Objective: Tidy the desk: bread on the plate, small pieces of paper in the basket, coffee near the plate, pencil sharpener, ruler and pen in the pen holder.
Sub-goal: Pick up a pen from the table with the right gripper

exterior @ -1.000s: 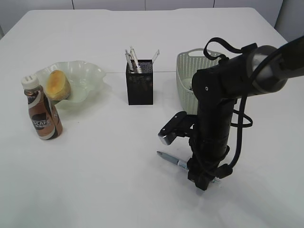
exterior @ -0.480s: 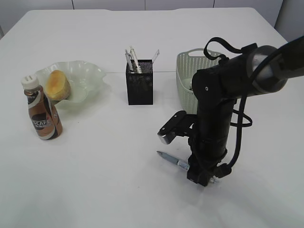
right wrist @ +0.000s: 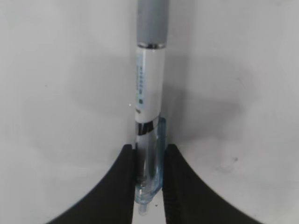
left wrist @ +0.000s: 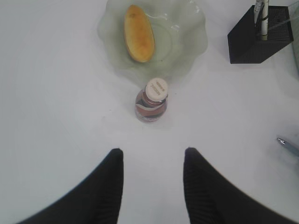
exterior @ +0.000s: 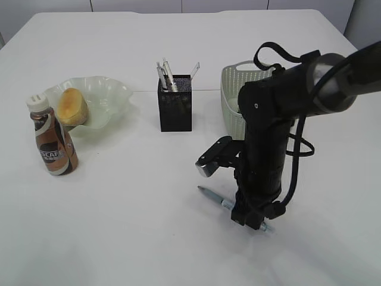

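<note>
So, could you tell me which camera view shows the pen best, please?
The right wrist view: the pen fills the frame, pinched between the right gripper fingers. The exterior view shows it partly behind the arm; the left wrist view catches only its tip.

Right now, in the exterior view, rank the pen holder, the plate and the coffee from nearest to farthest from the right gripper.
1. pen holder, up-left of the right gripper.
2. plate, far left, behind the bottle.
3. coffee, leftmost; nearly level with the plate.
</note>
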